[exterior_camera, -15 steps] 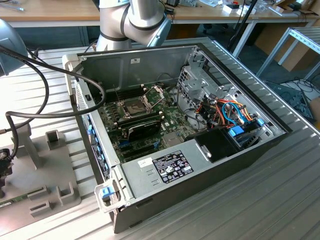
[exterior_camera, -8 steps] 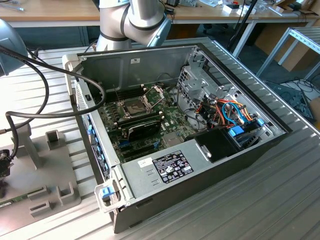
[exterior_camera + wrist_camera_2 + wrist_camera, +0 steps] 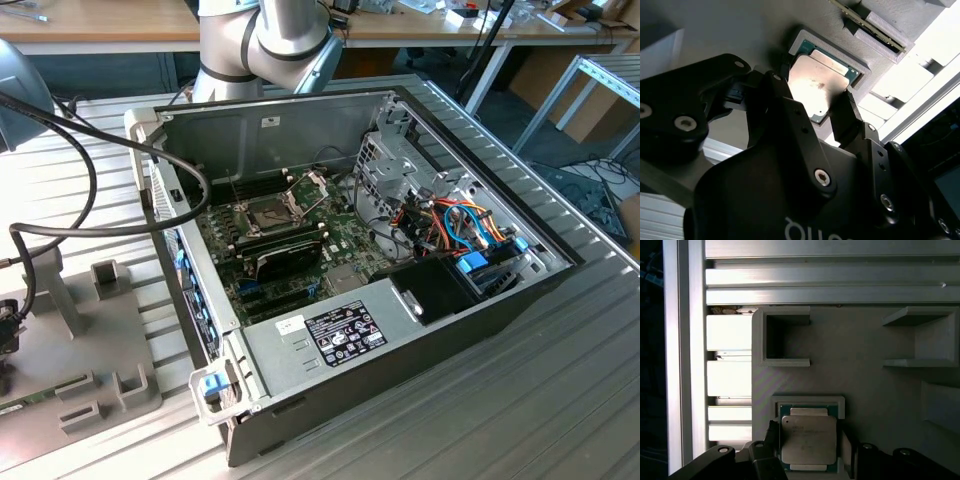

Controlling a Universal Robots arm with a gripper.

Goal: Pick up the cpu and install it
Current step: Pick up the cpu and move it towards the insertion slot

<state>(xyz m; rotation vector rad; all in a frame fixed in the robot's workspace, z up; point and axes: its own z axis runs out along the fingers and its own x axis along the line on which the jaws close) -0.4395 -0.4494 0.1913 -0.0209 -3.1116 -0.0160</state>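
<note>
The cpu (image 3: 808, 440) (image 3: 822, 85) is a small square chip with a dull silver top. It lies in a shallow grey cradle (image 3: 807, 401) (image 3: 805, 40) on a grey fixture plate. In both wrist views my gripper (image 3: 810, 452) (image 3: 815, 105) straddles it, and the black fingers (image 3: 785, 100) press against two opposite edges of the chip. The chip still rests level in its cradle. In the exterior view the green motherboard (image 3: 340, 245) lies inside the open computer case, and the socket (image 3: 270, 212) has its metal frame swung up.
The grey fixture plate (image 3: 100, 340) with raised brackets sits at the exterior view's left, beside the case wall (image 3: 180, 250). Black cables (image 3: 90, 160) arc over that side. A black module (image 3: 290, 258) lies just in front of the socket. Ribbed aluminium table (image 3: 500, 400) surrounds the case.
</note>
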